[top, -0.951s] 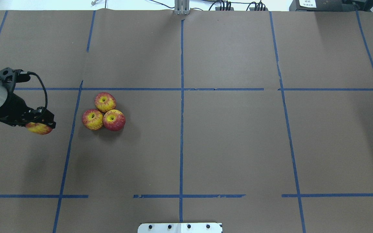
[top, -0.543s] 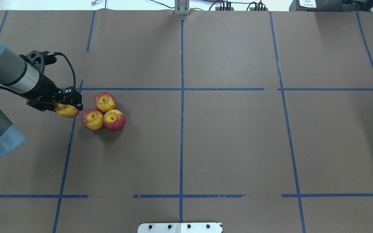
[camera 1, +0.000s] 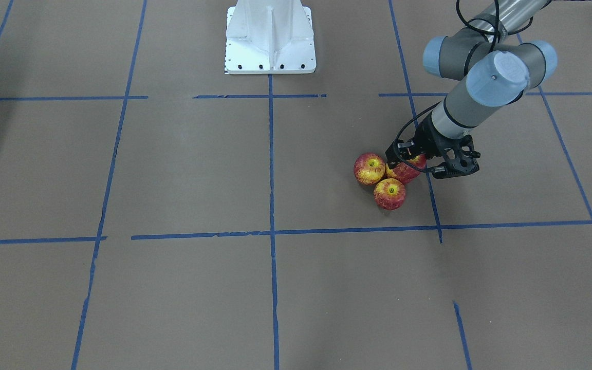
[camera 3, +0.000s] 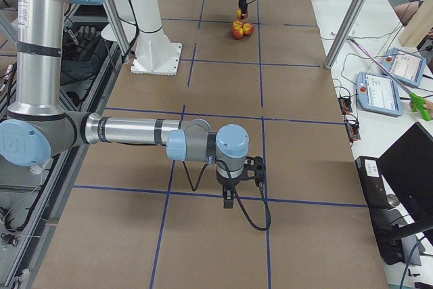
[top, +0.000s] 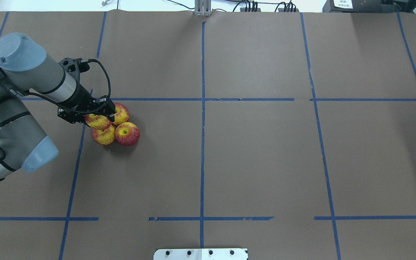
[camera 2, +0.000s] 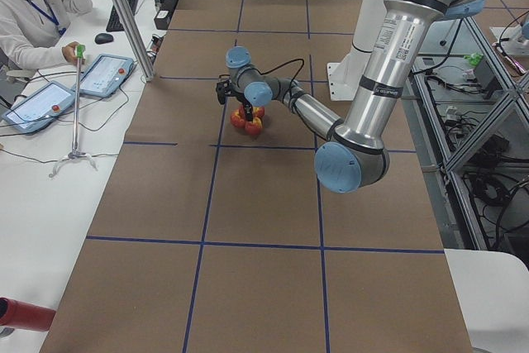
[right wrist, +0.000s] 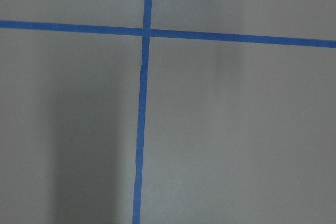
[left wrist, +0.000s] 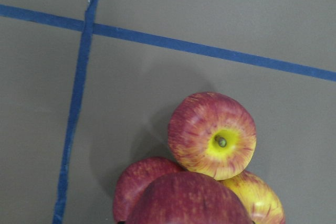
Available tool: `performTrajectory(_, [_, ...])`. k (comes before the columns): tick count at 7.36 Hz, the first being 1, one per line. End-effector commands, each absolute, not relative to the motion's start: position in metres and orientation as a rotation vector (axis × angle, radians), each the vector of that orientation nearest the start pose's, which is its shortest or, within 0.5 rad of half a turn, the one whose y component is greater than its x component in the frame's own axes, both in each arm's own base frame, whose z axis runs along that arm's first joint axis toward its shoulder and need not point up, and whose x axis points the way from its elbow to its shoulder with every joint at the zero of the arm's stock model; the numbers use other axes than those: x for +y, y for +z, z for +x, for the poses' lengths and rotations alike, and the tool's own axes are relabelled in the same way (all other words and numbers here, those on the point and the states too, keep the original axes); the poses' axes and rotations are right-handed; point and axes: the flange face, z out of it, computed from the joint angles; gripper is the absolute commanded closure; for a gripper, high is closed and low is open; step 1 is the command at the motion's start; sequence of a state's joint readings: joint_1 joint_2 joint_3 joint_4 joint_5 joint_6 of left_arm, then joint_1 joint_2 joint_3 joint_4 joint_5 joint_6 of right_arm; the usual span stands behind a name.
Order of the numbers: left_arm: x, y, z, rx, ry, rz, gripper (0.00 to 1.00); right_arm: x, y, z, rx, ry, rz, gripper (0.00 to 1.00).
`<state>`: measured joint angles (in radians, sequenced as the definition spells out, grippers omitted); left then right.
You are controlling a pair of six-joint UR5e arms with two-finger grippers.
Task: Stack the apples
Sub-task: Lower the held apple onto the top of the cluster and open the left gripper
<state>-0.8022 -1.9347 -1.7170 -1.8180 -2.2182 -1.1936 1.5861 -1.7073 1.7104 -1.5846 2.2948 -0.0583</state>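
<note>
Fourth apple held over the base trio, not yet released.
The left gripper [top: 98,116] pinches the fourth apple [top: 99,123] above the robot-left side of the base trio [top: 126,133], whose apples touch one another on the surface [top: 265,162]. Advised: centre it over the trio's middle hollow, lower until seated, then part slowly. For the right gripper [camera 3: 230,199], I cannot tell whether it is spread or closed.

3 small red-yellow apples sit on tabletop [top: 251,155], dimpled tops up, touching in a tight triangle: back apple [top: 122,112], front-left apple [top: 103,136], front-right apple [top: 127,134]. 4th apple [top: 97,122], gripped in left tool [top: 96,117], raised over cluster's left side.
</note>
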Motion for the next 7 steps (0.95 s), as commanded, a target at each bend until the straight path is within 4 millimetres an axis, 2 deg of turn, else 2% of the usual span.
performTrajectory(1, [-0.498, 0.351, 0.387, 0.939, -0.158, -0.096, 1.0, -0.432, 0.658, 0.074, -0.724, -0.037, 0.016, 0.0])
performTrajectory(2, [-0.5, 0.344, 0.394, 0.928, -0.158, -0.105, 1.0, -0.432, 0.658, 0.074, -0.724, -0.037, 0.016, 0.0])
performTrajectory(5, [-0.499, 0.344, 0.4, 0.922, -0.153, -0.112, 0.67, -0.432, 0.658, 0.074, -0.724, -0.037, 0.016, 0.0])
performTrajectory(6, [-0.497, 0.345, 0.402, 0.921, -0.15, -0.115, 0.29, -0.432, 0.658, 0.074, -0.724, -0.037, 0.016, 0.0])
performTrajectory(7, [-0.493, 0.345, 0.407, 0.92, -0.14, -0.12, 0.16, -0.432, 0.658, 0.074, -0.724, -0.037, 0.016, 0.0])
